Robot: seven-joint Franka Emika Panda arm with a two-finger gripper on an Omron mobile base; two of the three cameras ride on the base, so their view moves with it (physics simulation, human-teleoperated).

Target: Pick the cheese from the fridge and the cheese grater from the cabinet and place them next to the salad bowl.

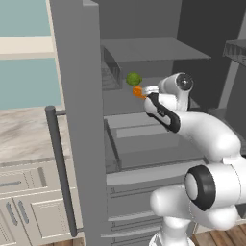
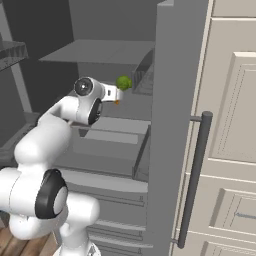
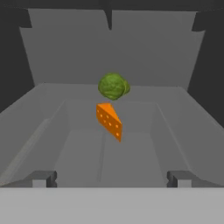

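Inside the open fridge (image 1: 81,120), the cheese (image 3: 109,120) is faced by the fingers (image 3: 111,179), spread apart and empty, with nothing yet picked or placed.

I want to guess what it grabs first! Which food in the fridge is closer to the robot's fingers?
The orange cheese wedge. In the hand view it lies nearer the open gripper than the green ball behind it.

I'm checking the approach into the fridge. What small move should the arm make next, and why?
Probably ease the open tool straight forward toward the cheese. The wedge lies ahead, centred between the fingertips and not yet reached, with the green ball just behind it.
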